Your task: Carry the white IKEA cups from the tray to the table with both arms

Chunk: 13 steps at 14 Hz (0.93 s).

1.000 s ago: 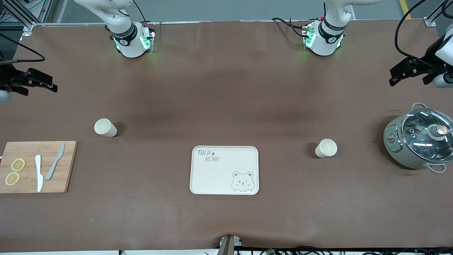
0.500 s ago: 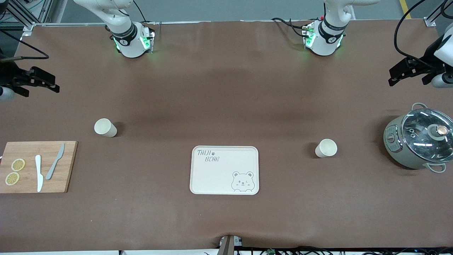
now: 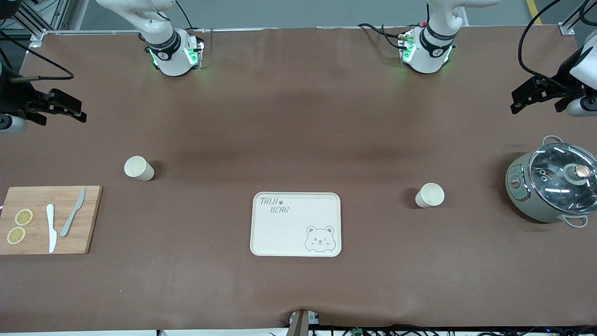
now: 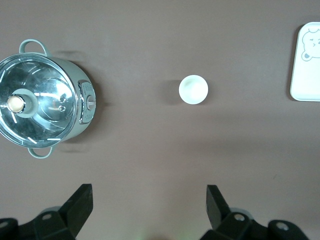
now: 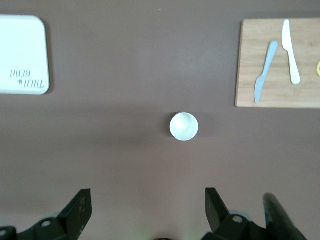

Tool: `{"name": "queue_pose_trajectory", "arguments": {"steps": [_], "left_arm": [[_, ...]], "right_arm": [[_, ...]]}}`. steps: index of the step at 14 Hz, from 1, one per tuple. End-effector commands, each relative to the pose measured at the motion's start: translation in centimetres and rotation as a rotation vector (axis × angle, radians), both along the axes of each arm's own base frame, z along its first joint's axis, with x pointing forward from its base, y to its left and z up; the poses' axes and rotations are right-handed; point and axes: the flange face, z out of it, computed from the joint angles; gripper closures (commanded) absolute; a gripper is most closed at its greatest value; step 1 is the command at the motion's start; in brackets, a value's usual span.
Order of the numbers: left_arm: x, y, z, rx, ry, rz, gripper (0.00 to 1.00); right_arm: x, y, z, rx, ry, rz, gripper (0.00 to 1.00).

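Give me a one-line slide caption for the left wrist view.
Left gripper, jaws open, hangs over bare table between a white cup and a lidded pot.

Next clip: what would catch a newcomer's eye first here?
Probably the bear tray at mid-table, nothing on it, with a white cup on the table toward either end: one cup by the cutting board, the other cup near the glass-lidded pot. The right gripper and left gripper hang open at the table's ends.

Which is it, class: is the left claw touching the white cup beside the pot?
Apart. The left wrist view shows bare table between the left claw and the cup.
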Motion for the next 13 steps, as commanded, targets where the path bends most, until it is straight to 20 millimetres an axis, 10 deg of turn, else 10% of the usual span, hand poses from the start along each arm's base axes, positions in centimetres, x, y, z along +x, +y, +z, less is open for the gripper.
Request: {"name": "queue_pose_trajectory", "arguments": {"steps": [1,13], "left_arm": [[0.1,-0.3,0.9,-0.002,-0.016,-0.016,0.0],[1.0,-0.8,-0.1,-0.014,0.004,-0.007,0.0]], "right_arm": [[-0.5,0.0,0.6,-0.025,-0.004,-0.046,0.0],[-0.4,-0.8,0.9,-0.021,-0.01,-0.065,0.0]]}}
